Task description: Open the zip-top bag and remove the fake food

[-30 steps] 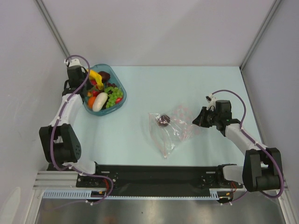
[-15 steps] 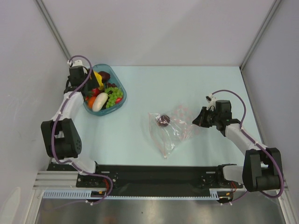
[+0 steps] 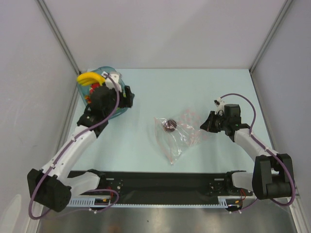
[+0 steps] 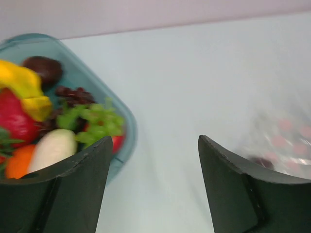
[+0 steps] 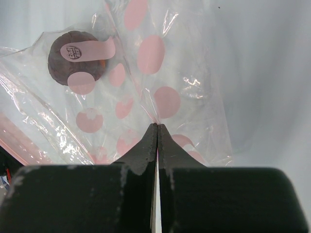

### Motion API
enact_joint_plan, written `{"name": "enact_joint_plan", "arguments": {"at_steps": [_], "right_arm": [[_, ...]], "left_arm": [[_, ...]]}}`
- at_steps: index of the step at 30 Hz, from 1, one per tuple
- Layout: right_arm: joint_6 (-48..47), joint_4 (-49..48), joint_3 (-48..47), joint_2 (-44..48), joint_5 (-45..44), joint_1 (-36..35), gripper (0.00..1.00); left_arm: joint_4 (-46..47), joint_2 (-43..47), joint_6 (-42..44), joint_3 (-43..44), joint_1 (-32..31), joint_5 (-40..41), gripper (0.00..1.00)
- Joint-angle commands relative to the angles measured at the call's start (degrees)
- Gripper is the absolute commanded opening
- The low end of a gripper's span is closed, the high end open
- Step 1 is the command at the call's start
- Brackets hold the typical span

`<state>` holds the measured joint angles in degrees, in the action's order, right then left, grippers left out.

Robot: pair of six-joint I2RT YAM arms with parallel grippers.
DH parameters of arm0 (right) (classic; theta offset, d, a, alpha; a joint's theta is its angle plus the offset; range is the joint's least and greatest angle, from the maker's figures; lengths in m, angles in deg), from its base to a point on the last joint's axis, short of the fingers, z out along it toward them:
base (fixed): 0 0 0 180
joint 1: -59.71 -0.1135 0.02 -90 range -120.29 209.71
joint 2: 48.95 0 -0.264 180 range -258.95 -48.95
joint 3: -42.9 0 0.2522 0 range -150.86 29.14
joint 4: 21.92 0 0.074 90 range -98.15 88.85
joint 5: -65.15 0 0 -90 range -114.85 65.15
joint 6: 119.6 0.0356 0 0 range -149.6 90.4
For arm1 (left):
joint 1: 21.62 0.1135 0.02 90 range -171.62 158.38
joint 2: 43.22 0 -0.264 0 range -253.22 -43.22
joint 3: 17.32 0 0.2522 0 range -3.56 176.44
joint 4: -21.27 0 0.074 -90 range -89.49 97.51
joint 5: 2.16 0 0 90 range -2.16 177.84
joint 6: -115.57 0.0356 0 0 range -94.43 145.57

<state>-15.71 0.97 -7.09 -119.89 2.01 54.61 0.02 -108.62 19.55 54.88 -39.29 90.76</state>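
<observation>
The zip-top bag lies crumpled at mid-table, clear with pink dots. One dark purple piece sits inside it, also seen in the right wrist view. My right gripper is shut on the bag's right edge and pinches the thin film. My left gripper is open and empty, hovering by the right side of the teal tray. The tray holds a banana, green grapes, a white oval piece and an orange piece. The bag shows blurred in the left wrist view.
The teal tray stands at the far left, half hidden under my left arm. Grey walls close the table on the left, back and right. A black rail runs along the near edge.
My left arm has swung from the tray's far left side across it to its right side, gripper now facing the bag. The right gripper and the bag have hardly moved.
</observation>
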Motion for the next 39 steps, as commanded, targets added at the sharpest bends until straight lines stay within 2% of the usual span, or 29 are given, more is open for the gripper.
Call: {"name": "enact_joint_plan", "arguments": {"at_steps": [1,5,10,11,13,17,24,31,39], "right_arm": [[-0.09,-0.86,-0.95,0.89,-0.22,0.09,0.0],[-0.09,-0.86,-0.86,0.8,-0.13,0.09,0.0],[-0.18,-0.69,-0.86,1.24,-0.48,0.09,0.0],[-0.18,-0.69,-0.77,1.15,-0.48,0.09,0.0],[-0.09,-0.6,-0.77,1.15,-0.48,0.09,0.0],[-0.18,-0.51,-0.77,1.15,-0.57,0.09,0.0],[-0.27,-0.16,-0.69,1.59,-0.66,0.09,0.0],[-0.44,0.02,-0.69,1.59,-0.84,0.09,0.0],[-0.62,0.54,-0.77,2.38,-1.36,0.18,0.0]], "left_arm": [[0.89,4.31,1.63,-6.03,-7.1,-5.89,0.75],[0.72,7.31,-0.13,-10.35,-17.1,-8.36,0.72],[0.54,7.84,-2.94,-14.13,-26.07,-8.19,0.54],[0.8,7.66,-3.29,-14.57,-27.4,-7.41,0.47],[1.24,7.23,-3.91,-15.71,-30.74,-6.7,0.43],[2.65,5.29,-5.14,-17.65,-33.13,-6.26,0.33],[7.22,-0.15,-6.98,-20.03,-33.92,-4.76,0.31],[19.5,-7.09,-7.69,-21.33,-34.27,-5.3,0.32],[21.11,-18.17,-7.51,-20.38,-34.27,-0.38,0.31]]}}
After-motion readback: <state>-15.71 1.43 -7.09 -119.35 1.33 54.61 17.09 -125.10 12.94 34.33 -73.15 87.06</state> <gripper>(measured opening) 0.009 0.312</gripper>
